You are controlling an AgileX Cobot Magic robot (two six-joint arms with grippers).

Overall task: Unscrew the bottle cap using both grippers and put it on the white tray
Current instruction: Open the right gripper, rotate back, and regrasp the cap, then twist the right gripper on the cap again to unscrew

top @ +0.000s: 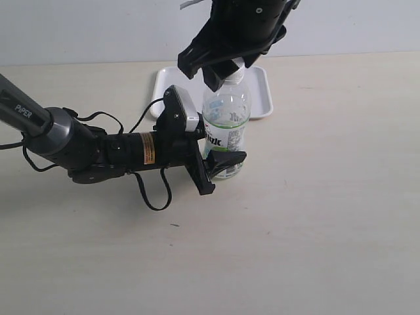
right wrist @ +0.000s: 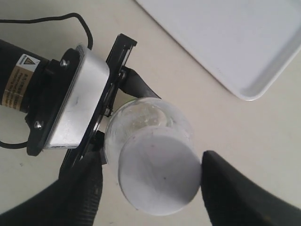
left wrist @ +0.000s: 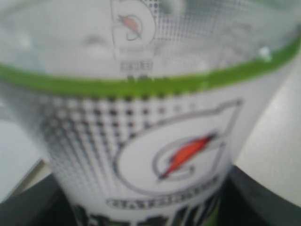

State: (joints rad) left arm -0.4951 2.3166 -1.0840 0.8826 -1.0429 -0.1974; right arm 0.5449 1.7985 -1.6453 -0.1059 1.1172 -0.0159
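Observation:
The clear bottle (top: 226, 121) stands upright on the table in front of the white tray (top: 259, 98). My left gripper (top: 220, 167) comes in from the left and is shut on the bottle's lower, labelled body. In the left wrist view the bottle's label (left wrist: 155, 141) fills the frame, with dark fingers (left wrist: 263, 197) at the bottom corners. My right gripper (top: 226, 65) hangs over the bottle's top. The white bottle cap (right wrist: 157, 172) lies between its two fingers. One finger (right wrist: 235, 188) touches the cap's rim; the other (right wrist: 80, 193) stands a small gap away.
A corner of the tray (right wrist: 235, 42) lies just beyond the bottle. The left arm's black cable (top: 147, 190) loops on the table beside its wrist. The left gripper's grey camera block (right wrist: 70, 99) sits close under the right gripper.

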